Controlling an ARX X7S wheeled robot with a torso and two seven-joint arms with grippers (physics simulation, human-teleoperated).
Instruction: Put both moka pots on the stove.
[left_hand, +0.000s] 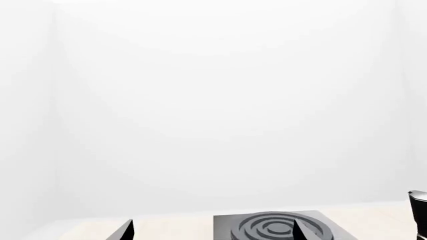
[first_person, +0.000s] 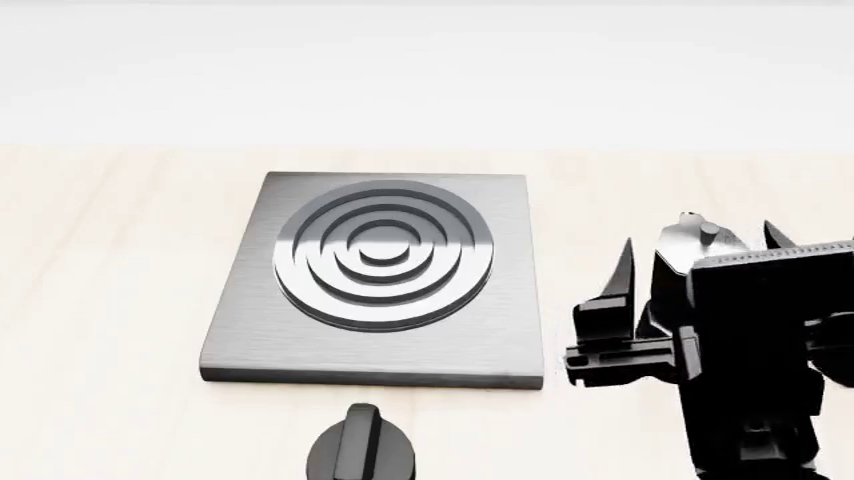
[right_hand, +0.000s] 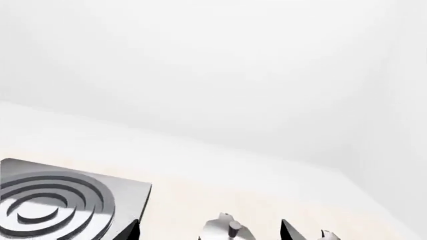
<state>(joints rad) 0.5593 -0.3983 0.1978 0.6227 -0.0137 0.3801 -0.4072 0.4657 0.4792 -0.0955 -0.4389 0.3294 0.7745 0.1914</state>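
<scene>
The stove (first_person: 380, 280) is a square grey plate with ring burner, lying mid-table with nothing on it. To its right, my right gripper (first_person: 699, 248) stands open, its two black fingers on either side of one moka pot's silver lid (first_person: 683, 238). In the right wrist view that lid and knob (right_hand: 227, 230) sit between the spread fingertips (right_hand: 133, 231). A sliver of the other moka pot's lid (right_hand: 327, 235) shows just beyond the other finger. My left gripper (left_hand: 213, 232) is open with nothing in it, facing the stove (left_hand: 267, 227); it is out of the head view.
A short black round knob (first_person: 360, 450) stands just in front of the stove's near edge. The light wooden tabletop (first_person: 107, 300) stretches left of the stove. A dark shape with a grey top (left_hand: 418, 210) shows at the left wrist view's edge; I cannot tell what it is.
</scene>
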